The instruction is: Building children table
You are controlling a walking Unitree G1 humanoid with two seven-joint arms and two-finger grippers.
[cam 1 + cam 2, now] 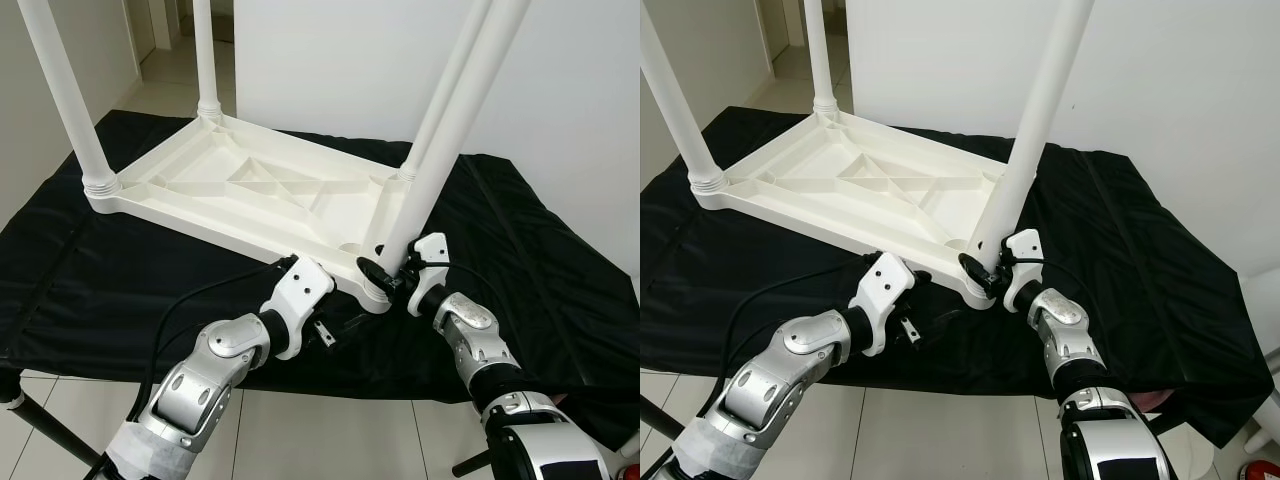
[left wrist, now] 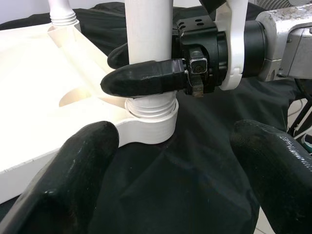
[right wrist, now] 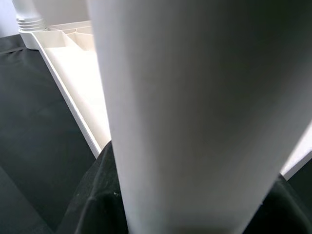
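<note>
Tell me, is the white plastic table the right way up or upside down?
Upside down. The white plastic table lies top-down on the black cloth, legs pointing up.

Silver jointed arms carry white wrist housings, black cables and long black fingers [image 2: 141, 80]; the left forearm is tape-wrapped.

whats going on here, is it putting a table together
Yes. A white plastic children's table lies upside down on a black cloth, with legs standing up at its corners. The right claw is closed around the near leg just above its threaded base, which sits in the corner socket with threads showing. The left claw is open beside that corner, holding nothing.
</note>
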